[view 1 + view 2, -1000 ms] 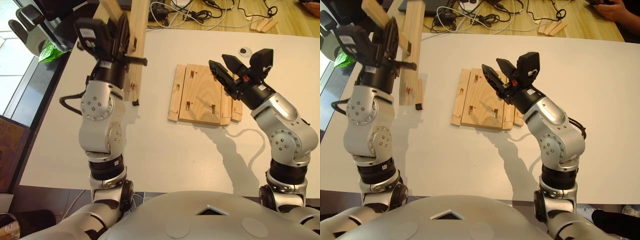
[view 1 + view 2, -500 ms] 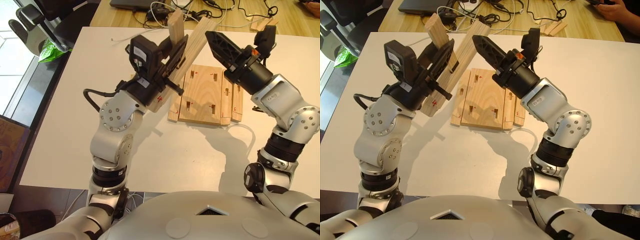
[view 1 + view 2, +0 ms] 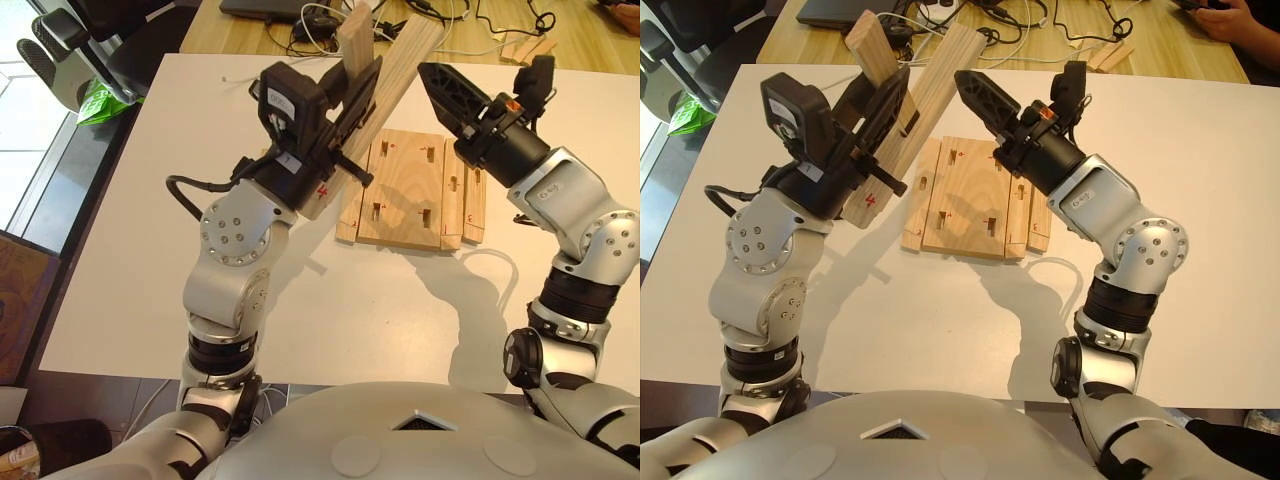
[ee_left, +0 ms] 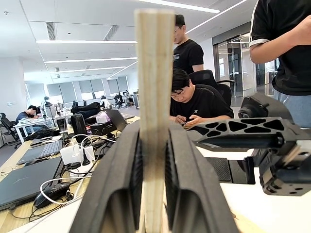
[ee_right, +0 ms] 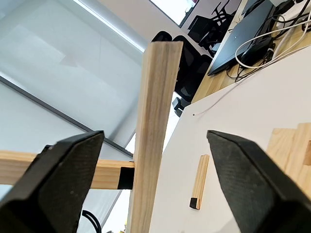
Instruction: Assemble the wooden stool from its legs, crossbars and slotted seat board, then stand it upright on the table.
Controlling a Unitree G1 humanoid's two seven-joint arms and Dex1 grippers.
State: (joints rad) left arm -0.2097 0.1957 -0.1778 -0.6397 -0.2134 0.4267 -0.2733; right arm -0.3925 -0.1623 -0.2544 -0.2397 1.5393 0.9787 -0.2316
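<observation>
**Entry: leg frame, held aloft between two claws**

- **Left claw (image 4: 154, 145):** clamped on the leg frame (image 3: 400, 62), a long leg with a shorter piece crossing it. It is held above the table (image 3: 130, 250) and tilted toward my right arm. I judge this presents the free end for a second grip.
- **Left arm:** elbow bent, forearm raised, wrist turned inward.
- **Right claw (image 3: 482, 72):** fingers wide apart, aimed at the leg's upper end. It is near the leg but not gripping it. The forearm is lifted and reaches across toward the left.
- **Slotted seat board (image 3: 405, 195):** flat on the table below, slots up, ready for legs.
- **Loose crossbar (image 5: 198, 181):** lying on the table.
</observation>
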